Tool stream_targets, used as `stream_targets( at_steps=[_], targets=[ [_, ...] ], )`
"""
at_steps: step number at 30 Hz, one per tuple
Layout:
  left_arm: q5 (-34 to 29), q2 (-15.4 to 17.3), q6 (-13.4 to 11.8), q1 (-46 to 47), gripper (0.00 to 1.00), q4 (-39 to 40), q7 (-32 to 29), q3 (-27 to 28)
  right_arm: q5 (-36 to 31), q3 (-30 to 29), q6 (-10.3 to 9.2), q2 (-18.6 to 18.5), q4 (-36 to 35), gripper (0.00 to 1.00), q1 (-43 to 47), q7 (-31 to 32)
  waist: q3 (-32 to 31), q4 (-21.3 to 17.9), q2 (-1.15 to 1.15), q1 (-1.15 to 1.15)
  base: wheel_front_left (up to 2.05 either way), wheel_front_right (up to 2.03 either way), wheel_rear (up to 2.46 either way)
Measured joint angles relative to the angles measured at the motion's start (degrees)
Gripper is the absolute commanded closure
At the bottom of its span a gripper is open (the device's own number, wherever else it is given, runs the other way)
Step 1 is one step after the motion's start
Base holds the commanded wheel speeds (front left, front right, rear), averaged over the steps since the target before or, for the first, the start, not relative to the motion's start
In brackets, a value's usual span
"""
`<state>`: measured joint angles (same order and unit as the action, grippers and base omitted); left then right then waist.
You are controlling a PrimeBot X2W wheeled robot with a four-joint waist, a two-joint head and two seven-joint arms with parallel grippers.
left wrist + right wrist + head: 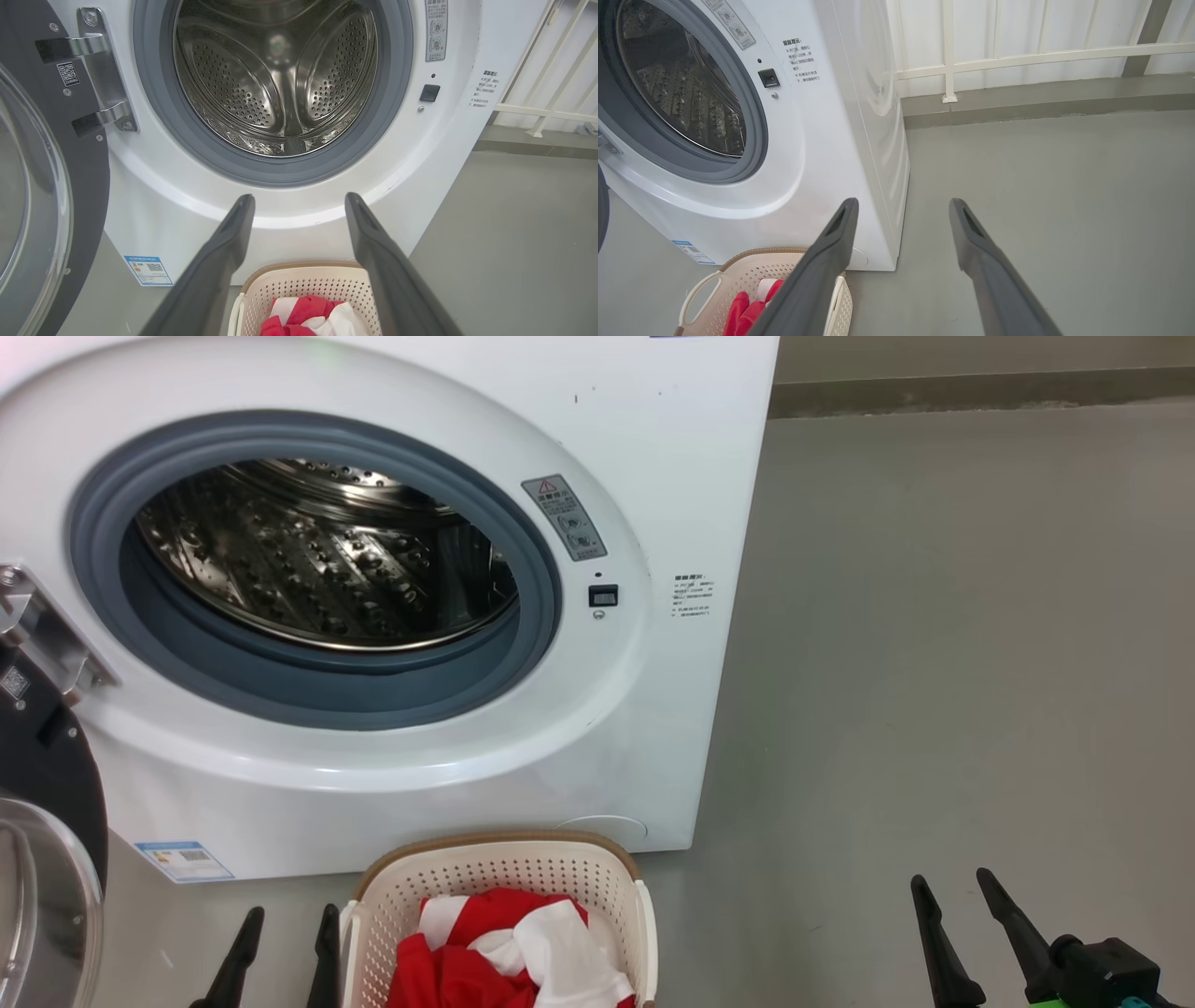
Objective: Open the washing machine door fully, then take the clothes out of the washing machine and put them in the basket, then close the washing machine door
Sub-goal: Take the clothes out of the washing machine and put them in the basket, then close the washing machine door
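Observation:
The white washing machine (653, 448) stands open, its steel drum (317, 551) bare inside the grey seal. Its black-rimmed door (42, 821) hangs swung out at the far left, hinge side showing (70, 186). On the floor before the machine sits the cream basket (607, 877) holding the red and white clothes (504, 952). My left gripper (288, 919) is open just left of the basket. My right gripper (952, 887) is open over bare floor to the right. In the left wrist view the basket (299, 284) and clothes (313, 315) lie between my left gripper's (299, 200) fingers.
Grey floor (934, 663) stretches to the right of the machine. A white railing (1017, 56) and a low kerb run along the back wall. A blue label (182, 861) marks the machine's lower left front.

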<state>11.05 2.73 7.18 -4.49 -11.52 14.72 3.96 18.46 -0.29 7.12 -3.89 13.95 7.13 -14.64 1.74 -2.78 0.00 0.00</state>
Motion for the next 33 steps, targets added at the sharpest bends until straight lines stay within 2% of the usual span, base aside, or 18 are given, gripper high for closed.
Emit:
stream_targets(
  at_steps=[21, 33],
  targets=[
    [1.0, -0.1, 0.0, 0.0, 0.0, 0.3, 0.0, -0.2, 0.0, 0.0, 0.0, 0.0, -0.1, 0.0, 0.0, 0.0, 0.8, 0.4, 0.0, 0.0, -1.18, 1.18, 0.0],
    [1.2, -0.1, 0.0, 0.0, 0.0, 0.4, 0.0, -0.5, 0.0, 0.0, 0.0, 0.1, -0.1, 0.0, 0.0, 0.0, 0.5, 1.0, 0.0, 0.0, -0.23, 0.23, 0.0]
  ],
)
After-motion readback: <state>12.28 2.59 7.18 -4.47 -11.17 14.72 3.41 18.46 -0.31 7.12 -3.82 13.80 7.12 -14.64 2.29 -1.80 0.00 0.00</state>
